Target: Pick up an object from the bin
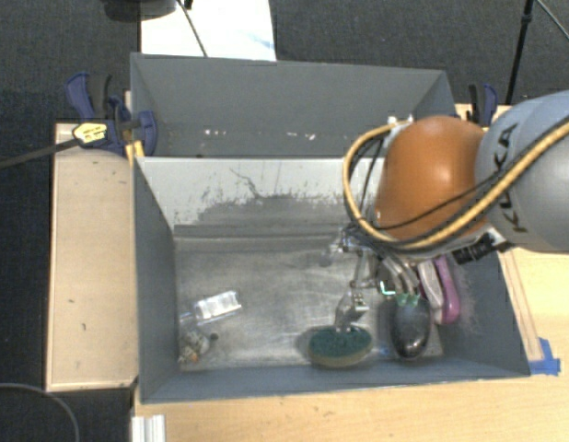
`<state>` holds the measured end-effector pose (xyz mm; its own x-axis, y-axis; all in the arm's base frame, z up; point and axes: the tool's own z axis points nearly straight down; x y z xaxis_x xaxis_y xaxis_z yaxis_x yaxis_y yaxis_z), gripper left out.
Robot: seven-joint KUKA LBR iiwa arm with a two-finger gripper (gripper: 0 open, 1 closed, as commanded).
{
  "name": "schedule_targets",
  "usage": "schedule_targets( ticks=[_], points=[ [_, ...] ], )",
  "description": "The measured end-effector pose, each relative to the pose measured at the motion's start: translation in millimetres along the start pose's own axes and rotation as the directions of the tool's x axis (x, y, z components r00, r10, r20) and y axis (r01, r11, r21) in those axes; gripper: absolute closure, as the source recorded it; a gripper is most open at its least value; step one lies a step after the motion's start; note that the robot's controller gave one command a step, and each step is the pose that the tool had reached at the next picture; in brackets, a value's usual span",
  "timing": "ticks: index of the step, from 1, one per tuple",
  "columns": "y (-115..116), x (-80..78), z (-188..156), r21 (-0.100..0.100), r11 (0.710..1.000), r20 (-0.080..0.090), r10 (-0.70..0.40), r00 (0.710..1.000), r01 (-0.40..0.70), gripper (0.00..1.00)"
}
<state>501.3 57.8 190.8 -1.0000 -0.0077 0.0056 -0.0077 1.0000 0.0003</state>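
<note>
My gripper (350, 317) hangs low in the front right part of the bin, its tip just above the far edge of a round dark green scrub pad (338, 345) that lies flat by the front wall. Right of the pad lies a dark grey oval thing (411, 331), like a computer mouse. Beside that, a pink and purple elongated thing (447, 290) lies along the right wall, partly hidden under the arm.
A clear plastic piece (215, 306) and a small brownish thing (194, 346) lie in the front left corner. The bin floor between them and the pad is bare. The arm's orange cover and its cables hide the back right of the bin.
</note>
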Motion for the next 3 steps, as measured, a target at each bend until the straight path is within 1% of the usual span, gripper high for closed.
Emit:
schedule_targets(
  ticks=[1, 2, 3],
  points=[
    [-16, 0.4, 101, -0.002, 0.948, 0.016, -0.318, 0.948, 0.318, 0.00],
    [-19, 8.2, 104, -0.005, 0.949, -0.021, -0.316, 0.948, 0.316, 1.00],
    [-18, -2.2, -101, 0.009, 0.776, 0.013, -0.631, 0.776, 0.631, 1.00]
  ],
)
